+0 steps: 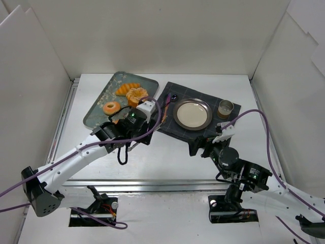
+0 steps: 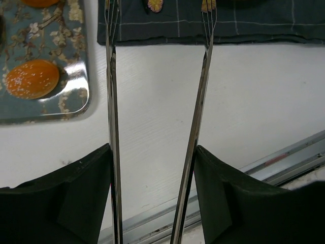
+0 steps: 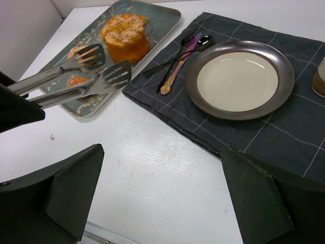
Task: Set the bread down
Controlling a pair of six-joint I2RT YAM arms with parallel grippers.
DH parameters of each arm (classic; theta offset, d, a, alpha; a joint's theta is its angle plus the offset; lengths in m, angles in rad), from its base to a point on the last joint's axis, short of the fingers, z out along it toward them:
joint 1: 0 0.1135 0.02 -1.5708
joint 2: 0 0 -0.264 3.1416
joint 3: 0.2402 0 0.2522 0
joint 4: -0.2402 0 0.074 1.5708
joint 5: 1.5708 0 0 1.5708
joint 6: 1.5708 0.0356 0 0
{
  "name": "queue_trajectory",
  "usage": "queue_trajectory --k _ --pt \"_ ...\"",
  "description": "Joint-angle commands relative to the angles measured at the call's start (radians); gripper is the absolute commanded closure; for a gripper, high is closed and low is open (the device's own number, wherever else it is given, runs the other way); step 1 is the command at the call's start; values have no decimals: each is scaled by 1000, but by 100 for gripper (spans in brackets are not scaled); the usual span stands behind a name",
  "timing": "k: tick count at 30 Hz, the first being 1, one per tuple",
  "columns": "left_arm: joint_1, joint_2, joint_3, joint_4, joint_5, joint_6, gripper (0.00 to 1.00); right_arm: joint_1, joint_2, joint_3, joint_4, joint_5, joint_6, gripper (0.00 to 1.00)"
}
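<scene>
The bread, a small orange bun with pale specks, lies on the near corner of the patterned tray, left of the tongs; my arm hides it in the top view. In the right wrist view the bread peeks out below the tong heads. My left gripper is shut on the metal tongs. Their two arms stand apart with nothing between them. The slotted heads hang by the left corner of the placemat. My right gripper is open over bare table in front of the placemat.
The tray also carries a ring donut, a flower-shaped bun and a striped pastry. A dark placemat holds a plate, cutlery and a small cup. White walls enclose the table.
</scene>
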Motion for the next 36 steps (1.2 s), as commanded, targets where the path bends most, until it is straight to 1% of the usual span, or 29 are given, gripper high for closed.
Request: queue_trajectory --k 1,5,7,9,11,13,14,18,20,25,28,36 --pt "20 36 105 -106 -110 -4 44 2 1 23 44 23 8 2" --pt "78 96 261 -164 -152 21 45 2 1 23 44 26 8 2" --pt "101 125 300 -201 -208 22 45 1 1 23 43 20 10 2" --pt "115 134 314 -225 -276 -13 46 -1 1 24 41 16 10 2" --pt "150 126 261 -204 -285 -42 46 -2 1 26 43 5 11 2" --pt "182 114 213 -153 -245 -51 46 -1 -1 26 41 0 13 2" --pt "217 113 173 -131 -221 -56 48 2 -2 26 41 0 12 2" --pt "291 110 102 -115 -201 -68 49 2 -1 24 40 11 12 2" --pt "322 90 61 -107 -201 -82 47 1 -1 26 38 6 12 2" --pt "360 34 -54 -51 -156 -79 46 1 4 27 40 2 11 2" --pt "383 16 -94 -26 -130 -71 45 2 2 27 38 8 10 2" --pt "383 45 -112 -23 -110 -71 42 1 13 29 37 20 11 2"
